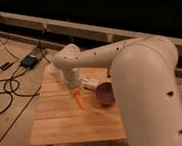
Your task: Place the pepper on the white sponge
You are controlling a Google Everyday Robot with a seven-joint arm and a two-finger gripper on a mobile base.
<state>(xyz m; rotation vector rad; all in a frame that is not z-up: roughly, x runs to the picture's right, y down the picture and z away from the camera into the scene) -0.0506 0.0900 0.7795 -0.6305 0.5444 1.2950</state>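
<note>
My gripper (75, 89) points down over the middle of the wooden table (61, 124), at the end of the big white arm. The orange pepper (79, 101) hangs from it, nearly upright, with its tip clear of the table top. A small white object (90, 82) lies just right of the gripper, beside the purple bowl (105, 93). Another white thing (53, 72) shows left of the wrist, partly hidden by the arm. I cannot tell which of the two is the white sponge.
The arm's thick white upper link (148, 95) covers the table's right side. A black box (28, 61) and cables (6, 91) lie on the floor to the left. A long rail (22, 21) runs behind the table.
</note>
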